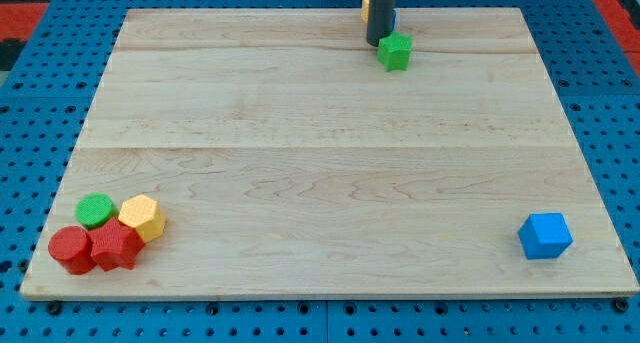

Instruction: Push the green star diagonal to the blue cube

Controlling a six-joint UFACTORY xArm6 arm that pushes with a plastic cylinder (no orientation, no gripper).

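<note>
The green star point(395, 51) lies near the view's top edge of the wooden board point(330, 163), a little right of centre. The blue cube point(545, 235) sits near the board's bottom right corner, far from the star. My tip point(378, 43) is at the end of the dark rod, just left of and slightly above the green star, touching or almost touching it.
A cluster sits at the board's bottom left: a green cylinder point(96, 210), a yellow hexagonal block point(143, 218), a red cylinder point(71, 249) and a red star-like block point(115, 247). An orange-yellow block point(366, 3) shows partly behind the rod at the top edge.
</note>
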